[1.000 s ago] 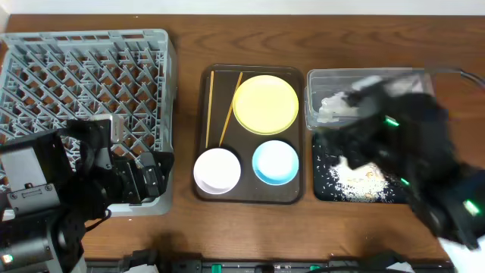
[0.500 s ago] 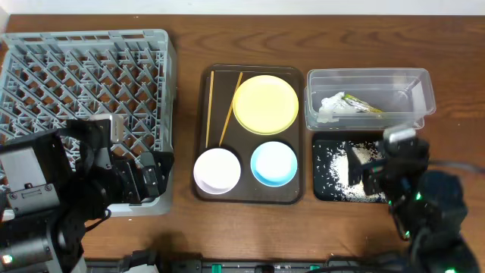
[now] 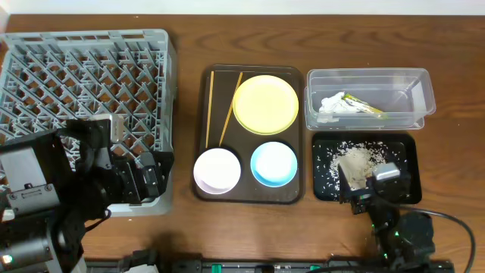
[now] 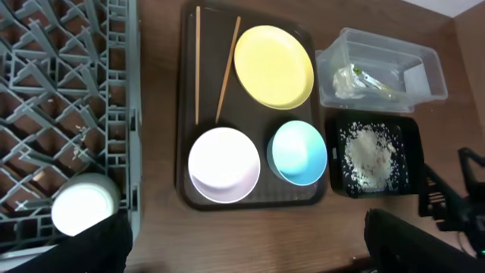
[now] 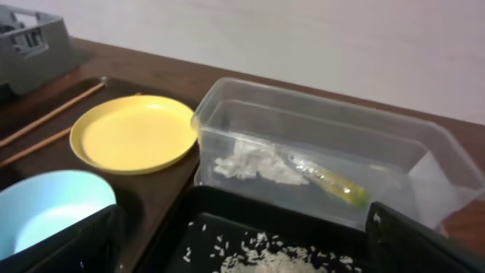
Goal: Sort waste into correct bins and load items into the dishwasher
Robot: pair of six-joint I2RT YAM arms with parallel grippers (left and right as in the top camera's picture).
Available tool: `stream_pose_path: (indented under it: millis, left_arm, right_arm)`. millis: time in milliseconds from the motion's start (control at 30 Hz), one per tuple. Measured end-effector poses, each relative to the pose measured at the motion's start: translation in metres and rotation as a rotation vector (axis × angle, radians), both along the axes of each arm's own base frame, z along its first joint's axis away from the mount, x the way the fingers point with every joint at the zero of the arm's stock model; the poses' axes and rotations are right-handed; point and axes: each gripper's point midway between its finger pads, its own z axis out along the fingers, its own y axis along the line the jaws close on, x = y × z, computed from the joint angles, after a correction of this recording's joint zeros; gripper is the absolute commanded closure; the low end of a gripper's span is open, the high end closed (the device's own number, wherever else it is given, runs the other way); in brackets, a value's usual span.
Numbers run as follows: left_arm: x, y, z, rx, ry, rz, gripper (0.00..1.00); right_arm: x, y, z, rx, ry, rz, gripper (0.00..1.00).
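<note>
Left pincer [image 4: 246,239]: released, empty, beside large grey lattice plastic dish rack [image 3: 83,76].
Right pincer [image 5: 242,243]: released, empty, over shallow black rectangular tray [image 3: 405,155] holding beige rice crumbs [image 3: 356,159].

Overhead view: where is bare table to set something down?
The table is bare between the dish rack and the brown tray, and in front of that tray. The tray itself is crowded; the clear tub and black tray sit close together on the right.
</note>
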Motion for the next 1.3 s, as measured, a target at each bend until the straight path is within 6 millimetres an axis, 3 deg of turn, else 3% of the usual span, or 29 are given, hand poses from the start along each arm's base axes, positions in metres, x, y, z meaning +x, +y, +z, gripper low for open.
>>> stream_pose_path:
  millis: [167, 367, 1300]
  left_arm:
    - [0.000, 0.000, 0.000, 0.000, 0.000, 0.000, 0.02]
    - [0.000, 0.000, 0.000, 0.000, 0.000, 0.000, 0.02]
    - [0.000, 0.000, 0.000, 0.000, 0.000, 0.000, 0.02]
  right_arm:
    - [0.006, 0.002, -0.011, 0.010, -0.042, 0.004, 0.01]
    - [0.013, 0.004, -0.007, 0.029, -0.127, 0.004, 0.01]
    - [0.013, 0.004, -0.011, 0.028, -0.123, 0.004, 0.01]
